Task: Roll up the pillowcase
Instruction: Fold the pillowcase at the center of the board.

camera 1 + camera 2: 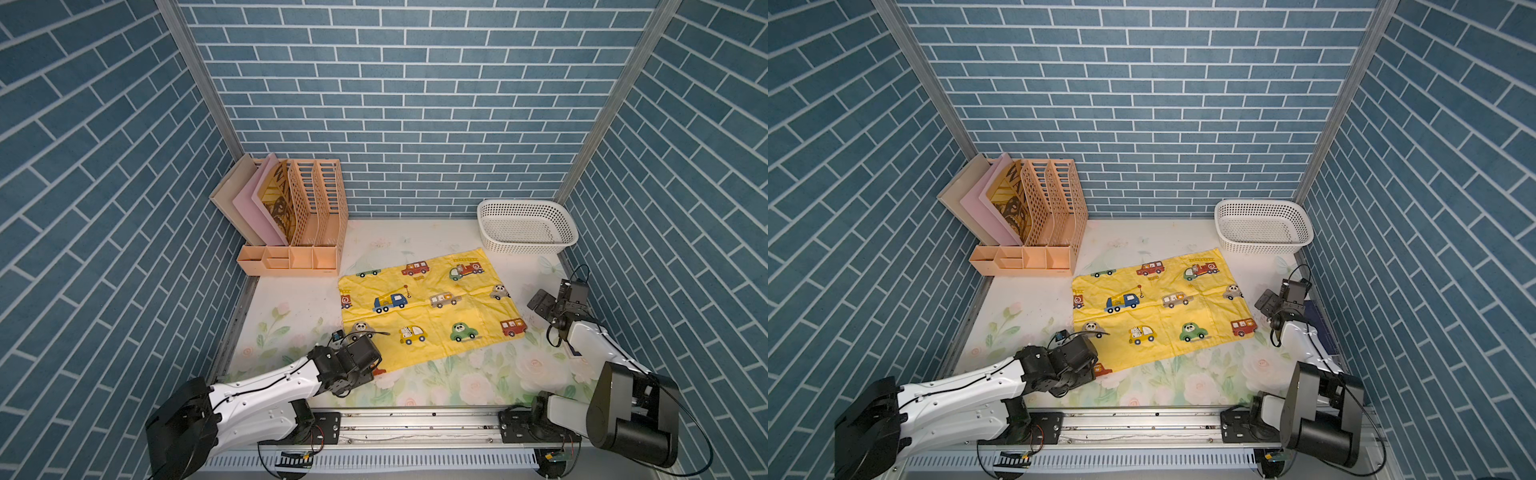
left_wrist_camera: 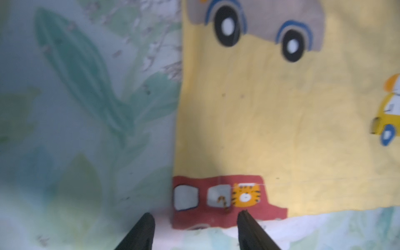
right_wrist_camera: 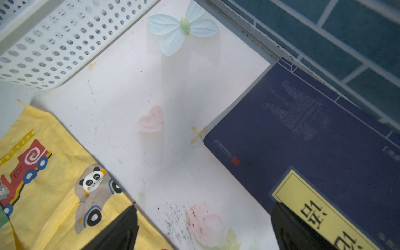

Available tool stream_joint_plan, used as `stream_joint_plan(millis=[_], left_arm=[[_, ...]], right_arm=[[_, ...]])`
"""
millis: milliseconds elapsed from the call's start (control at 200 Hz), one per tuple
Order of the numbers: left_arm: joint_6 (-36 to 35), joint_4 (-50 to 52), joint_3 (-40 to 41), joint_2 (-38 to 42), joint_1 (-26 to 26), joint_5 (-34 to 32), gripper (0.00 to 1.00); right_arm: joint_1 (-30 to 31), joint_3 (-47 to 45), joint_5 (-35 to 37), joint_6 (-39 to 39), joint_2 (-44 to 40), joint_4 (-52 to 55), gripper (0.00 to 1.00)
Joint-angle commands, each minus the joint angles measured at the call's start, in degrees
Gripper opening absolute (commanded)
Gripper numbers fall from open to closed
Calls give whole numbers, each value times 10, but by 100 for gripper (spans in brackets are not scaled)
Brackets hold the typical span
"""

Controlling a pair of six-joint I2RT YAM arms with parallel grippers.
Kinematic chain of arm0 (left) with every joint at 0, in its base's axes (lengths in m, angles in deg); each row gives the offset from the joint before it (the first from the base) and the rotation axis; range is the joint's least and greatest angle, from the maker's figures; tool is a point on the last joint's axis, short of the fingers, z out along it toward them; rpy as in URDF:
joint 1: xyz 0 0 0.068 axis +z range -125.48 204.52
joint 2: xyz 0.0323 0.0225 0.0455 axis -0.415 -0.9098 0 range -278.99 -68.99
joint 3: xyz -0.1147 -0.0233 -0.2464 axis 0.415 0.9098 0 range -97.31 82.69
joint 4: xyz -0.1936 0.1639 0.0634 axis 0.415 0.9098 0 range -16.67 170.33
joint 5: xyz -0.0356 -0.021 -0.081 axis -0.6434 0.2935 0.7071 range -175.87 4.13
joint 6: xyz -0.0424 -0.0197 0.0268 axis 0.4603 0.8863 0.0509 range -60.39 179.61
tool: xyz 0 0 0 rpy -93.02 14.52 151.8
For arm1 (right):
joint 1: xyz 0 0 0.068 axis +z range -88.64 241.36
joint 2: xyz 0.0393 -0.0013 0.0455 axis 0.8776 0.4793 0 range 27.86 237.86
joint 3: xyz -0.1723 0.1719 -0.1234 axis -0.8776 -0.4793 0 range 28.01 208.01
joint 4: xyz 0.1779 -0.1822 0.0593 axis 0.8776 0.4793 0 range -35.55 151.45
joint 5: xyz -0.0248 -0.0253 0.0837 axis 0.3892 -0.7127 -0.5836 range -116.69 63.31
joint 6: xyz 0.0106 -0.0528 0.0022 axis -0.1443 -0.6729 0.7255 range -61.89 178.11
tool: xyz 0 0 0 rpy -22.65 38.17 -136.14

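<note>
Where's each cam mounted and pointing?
Top views: high above the arm bases, looking down at the pillowcase on the floral mat; left arm and right arm show.
Left wrist: low over the pillowcase's near corner; left gripper shows, open.
Right wrist: faces basket, dark blue book, pillowcase edge; right gripper shows, open.
Shared: pillowcase in all four.
</note>
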Motion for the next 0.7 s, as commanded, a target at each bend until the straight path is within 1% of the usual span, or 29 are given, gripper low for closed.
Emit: stream_joint_plan(millis=[0,60,95,140,210,255,295,380,435,545,570,645,695], left_arm=[[16,-95,46,-30,-3,21,59],[8,-69,32,-48,-3,12,54],[1,-50,24,-59,-4,9,49],[-5,-29,16,-64,-4,2,40],[-7,-5,5,-58,-4,-12,23],[-7,16,-4,-50,-4,-25,15],[-6,38,-15,-44,-4,-38,10],[-8,72,-32,-36,-3,-57,8],[-9,80,-40,-34,-3,-63,6],[-15,87,-46,-33,3,-72,4],[-16,88,-46,-34,6,-77,3],[-25,87,-46,-29,23,-84,2],[-30,75,-40,-24,33,-83,2]], right_arm=[[-3,-8,0,22,11,-14,99],[-3,-9,0,23,13,-14,99],[-2,-10,1,24,13,-14,99],[-3,-10,4,23,12,-13,99],[-3,-10,6,25,11,-7,99],[-3,-14,2,29,11,-3,99],[-3,-18,-5,32,11,2,99],[-2,-21,-7,45,21,31,97],[1,-21,-31,42,28,46,94],[30,-8,-57,60,39,106,92],[44,-7,-54,65,37,116,91],[82,-13,-17,77,23,130,90],[86,-17,-30,78,25,130,89]])
